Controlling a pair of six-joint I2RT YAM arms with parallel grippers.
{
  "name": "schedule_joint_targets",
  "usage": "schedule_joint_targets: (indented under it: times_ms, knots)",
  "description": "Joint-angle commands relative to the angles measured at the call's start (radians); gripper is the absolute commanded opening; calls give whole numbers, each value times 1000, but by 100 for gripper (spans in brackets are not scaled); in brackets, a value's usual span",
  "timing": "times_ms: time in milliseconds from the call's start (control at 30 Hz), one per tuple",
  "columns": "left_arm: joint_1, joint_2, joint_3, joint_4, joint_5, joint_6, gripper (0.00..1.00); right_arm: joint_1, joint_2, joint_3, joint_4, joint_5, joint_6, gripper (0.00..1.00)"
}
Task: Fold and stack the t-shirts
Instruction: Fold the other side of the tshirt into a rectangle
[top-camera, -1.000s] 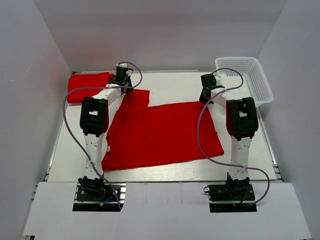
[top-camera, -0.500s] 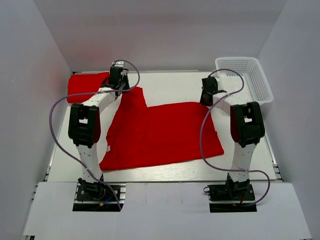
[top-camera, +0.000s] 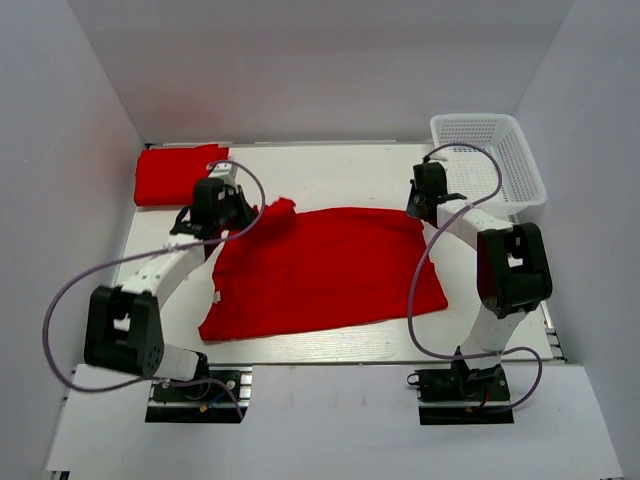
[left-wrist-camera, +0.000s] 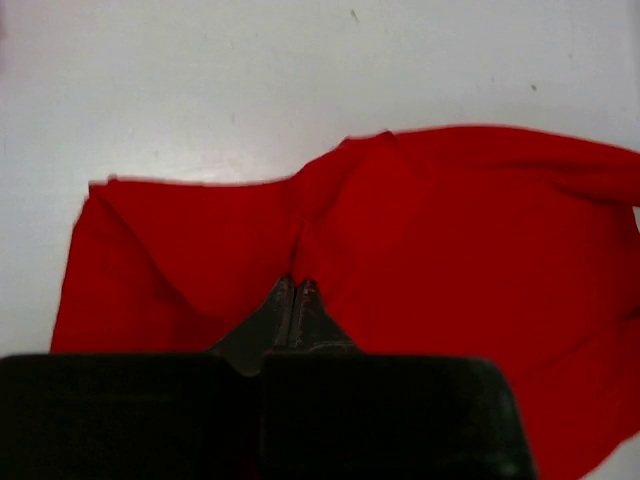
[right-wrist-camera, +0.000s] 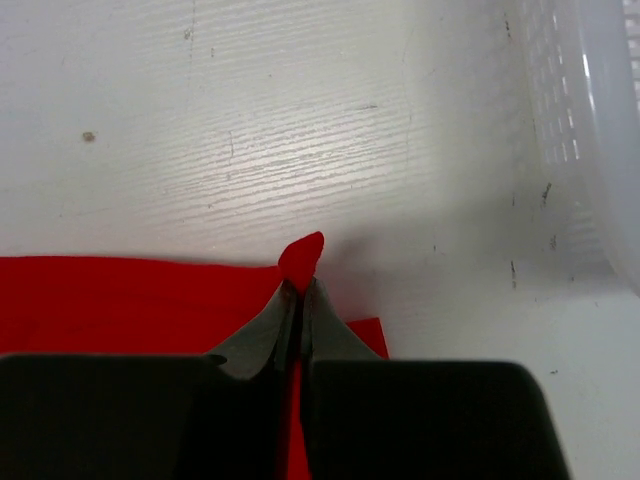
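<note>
**Top external view.** We record one folded t-shirt (top-camera: 165, 175), a compact red block, at the far left corner of the table (top-camera: 340, 165). A second garment, the spread t-shirt (top-camera: 330, 265), lies largely flat across the middle of the table, between the two arms. The left claw (top-camera: 262, 212) is at its far left corner, where the cloth is bunched and raised. The right claw (top-camera: 417, 208) is at its far right corner. A white mesh basket (top-camera: 500, 150) stands at the far right, apart from the cloth.

**Left wrist view.** The left claw (left-wrist-camera: 295, 287) is closed, with its fingers pinching a ridge of the spread t-shirt (left-wrist-camera: 430, 230). The cloth gathers into a crease at the pinch. Bare table shows beyond the far hem.

**Right wrist view.** The right claw (right-wrist-camera: 298, 290) is likewise closed on the spread t-shirt (right-wrist-camera: 120, 290). A small peak of red cloth pokes out above the fingertips at the corner. The basket (right-wrist-camera: 590, 120) wall runs along the right edge of this view, near the claw but not touching it.

**Progress.** We judge the task partly done. One shirt is folded and set aside as the base of the stack. The second is gripped at both far corners but not yet folded. It remains to fold it to a matching size and lay it on the folded t-shirt. No further shirts are in view.
</note>
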Motion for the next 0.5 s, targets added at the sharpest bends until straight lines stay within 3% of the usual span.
schedule_joint_targets:
  times_ms: [0, 233, 467]
  knots:
    - [-3, -192, -113, -9, 49, -57, 0, 1, -73, -30, 48, 3, -13, 0]
    - [-3, -522, -258, -121, 31, -89, 0, -4, -141, -60, 45, 20, -27, 0]
    - [-3, -630, -270, -256, 71, -146, 0, -5, -184, -48, -1, 25, -27, 0]
